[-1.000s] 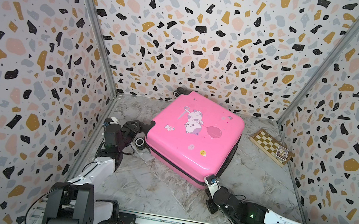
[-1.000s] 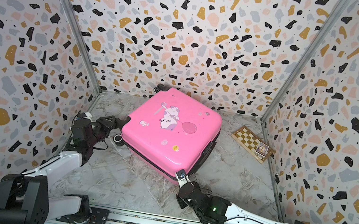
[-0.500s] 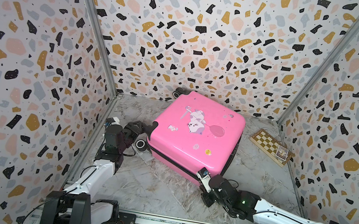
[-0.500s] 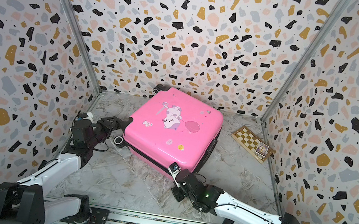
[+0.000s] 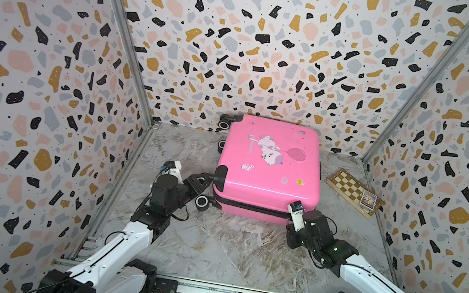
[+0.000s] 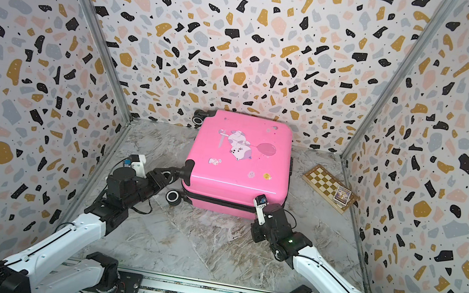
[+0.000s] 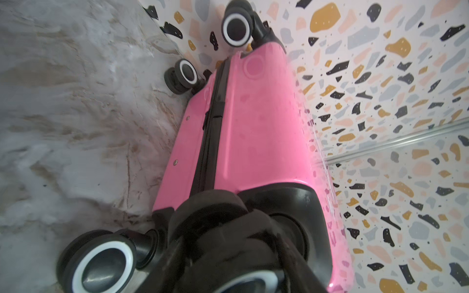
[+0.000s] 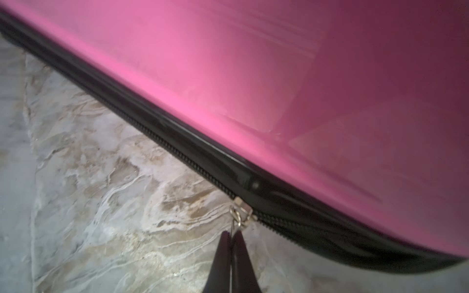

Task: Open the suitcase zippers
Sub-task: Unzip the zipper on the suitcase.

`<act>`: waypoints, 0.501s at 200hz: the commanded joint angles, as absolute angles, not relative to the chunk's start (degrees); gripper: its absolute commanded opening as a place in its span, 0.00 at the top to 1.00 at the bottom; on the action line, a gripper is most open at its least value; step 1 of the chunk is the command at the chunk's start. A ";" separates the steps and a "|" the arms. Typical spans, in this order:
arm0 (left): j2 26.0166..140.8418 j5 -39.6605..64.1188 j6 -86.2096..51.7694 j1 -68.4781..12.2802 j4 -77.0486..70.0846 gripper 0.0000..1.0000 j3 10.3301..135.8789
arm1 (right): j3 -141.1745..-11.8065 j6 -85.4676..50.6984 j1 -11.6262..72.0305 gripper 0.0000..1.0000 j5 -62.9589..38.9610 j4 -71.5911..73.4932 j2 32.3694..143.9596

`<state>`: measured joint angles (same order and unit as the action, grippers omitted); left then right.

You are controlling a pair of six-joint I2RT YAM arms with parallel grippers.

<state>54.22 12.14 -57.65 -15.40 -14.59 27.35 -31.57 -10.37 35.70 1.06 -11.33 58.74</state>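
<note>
The right gripper (image 8: pixel 233 237) has its two dark fingertips pressed together on the thin metal zipper pull (image 8: pixel 235 224). The pull hangs from the small silver slider (image 8: pixel 243 209) on the black zipper band (image 8: pixel 165 143). That band runs along the near side wall of the pink suitcase (image 5: pixel 267 172), which lies flat on the marble floor (image 5: pixel 234 251) toward the back wall, print side up. The step in hand looks to be drawing the slider along this side. It should go best if the pull is led parallel to the band and close to the shell, not tugged outward, and taken slowly round the corner. The left gripper (image 5: pixel 204 181) sits at the case's near corner by a black wheel (image 5: pixel 202 202). Whether it clamps anything I cannot tell, but bracing there should stop the case sliding or turning. A wooden chessboard (image 5: pixel 352 191) lies well apart.
</note>
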 commanded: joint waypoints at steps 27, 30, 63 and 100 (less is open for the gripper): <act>52.95 17.02 -56.60 -28.23 -9.49 0.50 27.45 | -32.17 -11.09 35.08 1.00 -9.53 -4.86 59.33; 53.00 16.64 -56.65 -28.79 -9.47 0.50 27.62 | -32.12 -10.99 35.30 1.00 -9.94 -4.43 59.35; 54.74 13.86 -56.57 -33.38 -10.11 0.50 28.87 | -31.92 -9.49 42.69 1.00 -7.64 -1.44 59.07; 57.20 11.63 -56.69 -37.35 -11.33 0.50 30.11 | -30.86 -9.20 50.81 1.00 -4.66 3.10 58.20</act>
